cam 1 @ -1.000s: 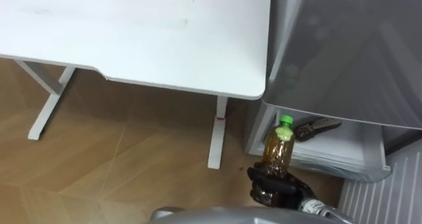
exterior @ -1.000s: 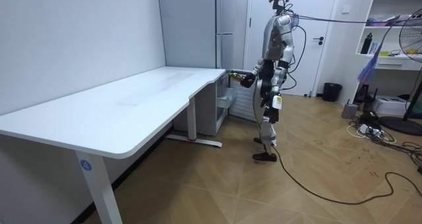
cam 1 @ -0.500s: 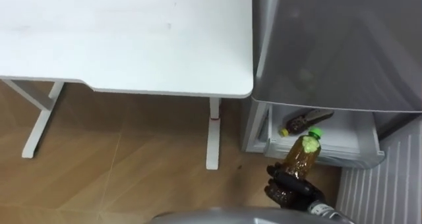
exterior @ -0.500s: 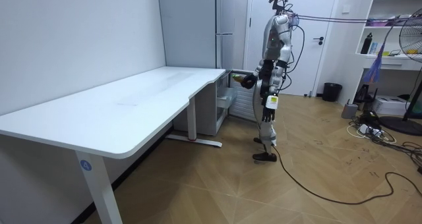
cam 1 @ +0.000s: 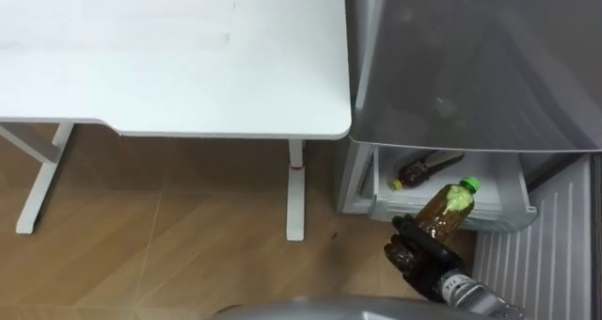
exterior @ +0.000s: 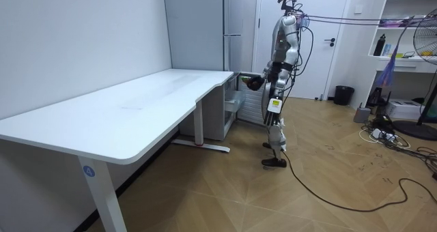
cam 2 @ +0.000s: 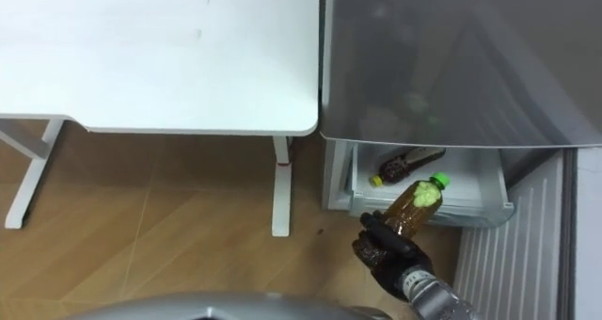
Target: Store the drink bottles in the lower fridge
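The held bottle [cam 1: 442,210] has tipped from near upright to a slant, and the whole view has slid sideways with the robot's own turn. The right hand [cam 1: 419,254] is curled round the bottle's lower half, with the green cap pointing up and away, over the front rim of the open lower drawer [cam 1: 489,215]. The drawer lies just ahead of the hand. A second bottle [cam 1: 420,172] already lies flat inside it, its long axis running across the compartment, so the free space is probably nearer the front. Both bottles are clear plastic with liquid in them, amber in the held one and dark red-brown in the other (smooth, likely slick in the grip). The fridge [cam 1: 470,66] is glossy grey, the desk [cam 1: 169,56] beside it plain white
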You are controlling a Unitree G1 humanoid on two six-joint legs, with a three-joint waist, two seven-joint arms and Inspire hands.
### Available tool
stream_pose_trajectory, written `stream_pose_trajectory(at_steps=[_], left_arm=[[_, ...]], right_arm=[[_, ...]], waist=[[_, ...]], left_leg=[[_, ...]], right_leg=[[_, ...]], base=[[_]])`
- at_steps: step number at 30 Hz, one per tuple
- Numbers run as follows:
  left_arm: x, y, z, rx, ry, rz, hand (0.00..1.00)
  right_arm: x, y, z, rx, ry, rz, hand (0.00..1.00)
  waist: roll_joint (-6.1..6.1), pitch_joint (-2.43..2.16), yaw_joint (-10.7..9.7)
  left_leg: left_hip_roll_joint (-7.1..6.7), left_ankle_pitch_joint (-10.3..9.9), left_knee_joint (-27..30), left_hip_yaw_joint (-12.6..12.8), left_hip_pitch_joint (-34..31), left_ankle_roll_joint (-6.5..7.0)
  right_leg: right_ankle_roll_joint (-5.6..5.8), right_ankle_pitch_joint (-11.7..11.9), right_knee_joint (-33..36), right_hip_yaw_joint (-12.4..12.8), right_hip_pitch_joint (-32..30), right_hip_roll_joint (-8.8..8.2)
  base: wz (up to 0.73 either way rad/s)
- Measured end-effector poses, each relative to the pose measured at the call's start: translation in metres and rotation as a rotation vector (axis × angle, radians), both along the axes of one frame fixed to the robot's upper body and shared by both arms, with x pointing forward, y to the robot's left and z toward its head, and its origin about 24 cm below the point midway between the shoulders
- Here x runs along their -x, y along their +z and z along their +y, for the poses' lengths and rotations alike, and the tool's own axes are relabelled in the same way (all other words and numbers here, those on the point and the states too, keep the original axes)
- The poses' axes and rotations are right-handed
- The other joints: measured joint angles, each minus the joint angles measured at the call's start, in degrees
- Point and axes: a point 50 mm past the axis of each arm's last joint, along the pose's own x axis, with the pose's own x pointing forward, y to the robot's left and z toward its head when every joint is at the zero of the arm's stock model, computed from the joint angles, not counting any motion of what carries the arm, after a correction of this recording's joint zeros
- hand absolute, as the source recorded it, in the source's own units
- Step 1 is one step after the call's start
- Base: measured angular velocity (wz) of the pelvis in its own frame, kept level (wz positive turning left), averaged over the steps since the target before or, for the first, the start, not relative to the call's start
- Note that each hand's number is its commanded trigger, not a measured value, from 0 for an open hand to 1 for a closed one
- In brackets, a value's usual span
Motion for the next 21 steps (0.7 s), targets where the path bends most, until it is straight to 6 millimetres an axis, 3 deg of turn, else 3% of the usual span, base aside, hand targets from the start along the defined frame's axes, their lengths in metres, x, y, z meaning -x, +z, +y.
stream_pose_trajectory(at_steps=[9, 16, 21], left_arm=[[0.006, -0.002, -0.002, 0.064, -0.006, 0.033, 0.0], [0.005, -0.002, -0.004, 0.097, -0.038, 0.043, 0.0], [-0.003, -0.001, -0.003, 0.09, -0.066, 0.025, 0.0]], right_arm=[[-0.005, 0.004, -0.009, -0.083, -0.225, -0.038, 1.0], [-0.02, 0.011, -0.026, -0.115, -0.45, -0.101, 1.0], [-0.036, 0.015, -0.028, -0.119, -0.463, -0.112, 1.0]], waist=[[1.04, 0.51, -0.2], [1.71, 0.21, -0.1], [2.12, 0.18, -0.1]], left_leg=[[-0.03, 0.0, 0.4, -0.2, -0.1, 0.0], [-0.04, 0.0, 1.3, -0.3, -2.8, 0.01], [-0.06, 0.0, 1.5, -0.9, -3.8, 0.01]], right_leg=[[0.05, -0.2, 0.0, -0.3, 0.3, -0.05], [-0.05, -0.1, 0.7, -0.5, -2.3, -0.13], [-0.1, -0.1, 1.1, -0.8, -3.2, -0.21]], base=[[0.01], [0.0], [0.02]])
